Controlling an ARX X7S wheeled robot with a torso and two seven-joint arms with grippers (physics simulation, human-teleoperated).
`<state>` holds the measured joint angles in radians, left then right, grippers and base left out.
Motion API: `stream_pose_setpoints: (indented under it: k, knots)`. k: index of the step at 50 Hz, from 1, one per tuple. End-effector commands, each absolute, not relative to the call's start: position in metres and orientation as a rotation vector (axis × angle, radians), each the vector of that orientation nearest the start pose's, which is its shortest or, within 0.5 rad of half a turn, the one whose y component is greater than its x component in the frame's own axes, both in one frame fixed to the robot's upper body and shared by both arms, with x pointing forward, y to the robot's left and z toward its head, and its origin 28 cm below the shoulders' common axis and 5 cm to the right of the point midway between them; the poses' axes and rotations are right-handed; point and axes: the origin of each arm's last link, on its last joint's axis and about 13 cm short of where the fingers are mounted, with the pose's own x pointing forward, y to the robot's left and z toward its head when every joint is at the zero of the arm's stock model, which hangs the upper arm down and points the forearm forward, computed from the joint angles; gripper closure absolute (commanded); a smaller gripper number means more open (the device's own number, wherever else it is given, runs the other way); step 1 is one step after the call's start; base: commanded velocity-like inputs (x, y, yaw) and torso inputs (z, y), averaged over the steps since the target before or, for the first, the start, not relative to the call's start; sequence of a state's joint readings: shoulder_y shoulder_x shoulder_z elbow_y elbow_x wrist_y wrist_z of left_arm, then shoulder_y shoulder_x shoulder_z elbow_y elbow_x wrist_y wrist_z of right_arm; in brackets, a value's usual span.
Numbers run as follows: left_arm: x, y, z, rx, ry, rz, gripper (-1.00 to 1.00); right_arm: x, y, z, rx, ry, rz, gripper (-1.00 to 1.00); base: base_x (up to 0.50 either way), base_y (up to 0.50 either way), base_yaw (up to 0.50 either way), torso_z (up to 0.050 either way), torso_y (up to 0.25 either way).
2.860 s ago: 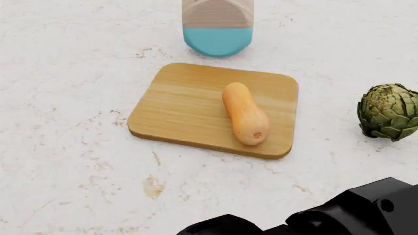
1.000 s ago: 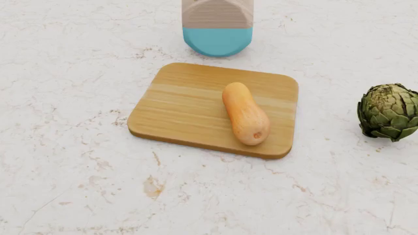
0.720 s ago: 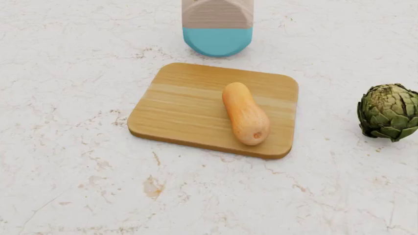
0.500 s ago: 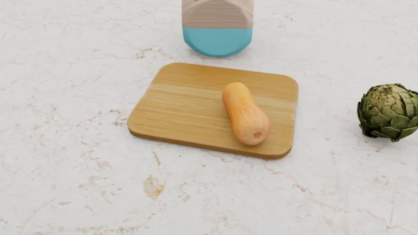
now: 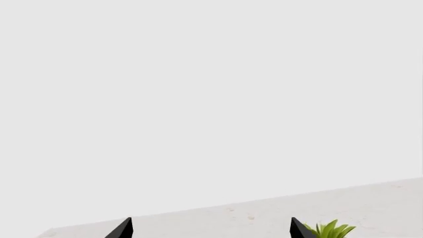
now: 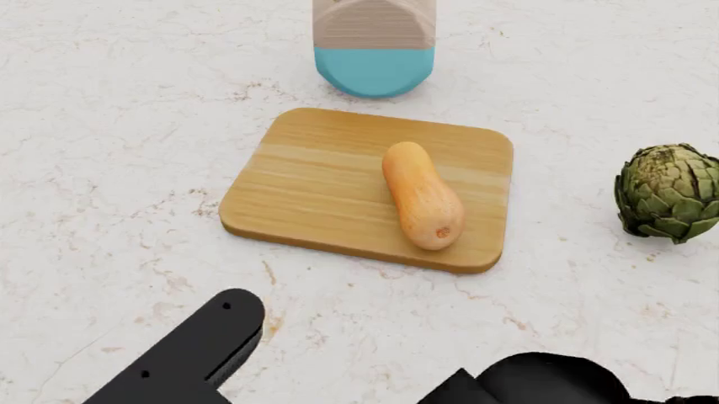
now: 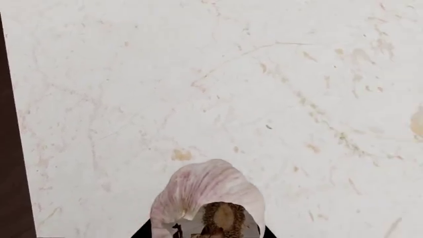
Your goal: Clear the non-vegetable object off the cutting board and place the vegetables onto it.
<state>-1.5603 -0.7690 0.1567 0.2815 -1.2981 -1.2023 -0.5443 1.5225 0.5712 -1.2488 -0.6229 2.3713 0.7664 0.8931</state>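
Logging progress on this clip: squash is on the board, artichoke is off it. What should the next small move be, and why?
Probably carry the garlic bulb toward the bare left part of the cutting board. The right wrist view shows the garlic at the right end effector, seemingly held, over bare marble, while the butternut squash already lies on the board and the artichoke sits apart.

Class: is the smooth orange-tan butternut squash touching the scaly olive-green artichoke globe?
Apart. The head view shows the orange-tan squash lying on the light-brown wooden cutting board, while the green artichoke globe sits off the board with bare marble counter between.
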Motion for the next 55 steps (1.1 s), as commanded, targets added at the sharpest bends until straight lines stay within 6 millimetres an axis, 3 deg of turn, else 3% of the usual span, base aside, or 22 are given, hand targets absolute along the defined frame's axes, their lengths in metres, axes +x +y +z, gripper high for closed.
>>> stream_pose_setpoints:
  k: [1,11,19,20,21,22,28,36,55]
  knots:
    - [0.221,0.293,0.418,0.114,-0.397,-0.067,-1.0,0.181,-0.055,0.283,-0.298,0.664,0.936,1.0,0.0,0.0,0.0,0.0,0.0]
    - [0.223,0.293,0.415,0.116,-0.391,-0.065,-1.0,0.214,-0.055,0.298,-0.298,0.599,0.901,1.0,0.0,0.0,0.0,0.0,0.0]
    - [0.224,0.294,0.415,0.118,-0.389,-0.06,-1.0,0.235,-0.048,0.298,-0.308,0.576,0.904,1.0,0.0,0.0,0.0,0.0,0.0]
    - [0.224,0.294,0.414,0.119,-0.389,-0.06,-1.0,0.241,-0.048,0.299,-0.307,0.569,0.898,1.0,0.0,0.0,0.0,0.0,0.0]
    - [0.226,0.297,0.415,0.12,-0.387,-0.053,-1.0,0.268,-0.036,0.309,-0.33,0.516,0.896,1.0,0.0,0.0,0.0,0.0,0.0]
    - [0.225,0.298,0.415,0.12,-0.388,-0.053,-1.0,0.295,-0.046,0.311,-0.284,0.514,0.846,1.0,0.0,0.0,0.0,0.0,0.0]
    - [0.225,0.298,0.417,0.12,-0.39,-0.053,-1.0,0.304,-0.046,0.315,-0.28,0.5,0.835,1.0,0.0,0.0,0.0,0.0,0.0]
    - [0.225,0.298,0.417,0.126,-0.388,-0.053,-1.0,0.334,-0.051,0.318,-0.248,0.485,0.772,1.0,0.0,0.0,0.0,0.0,0.0]
    - [0.228,0.298,0.412,0.131,-0.374,-0.044,-1.0,0.395,-0.055,0.299,-0.179,0.49,0.656,1.0,0.0,0.0,0.0,0.0,0.0]
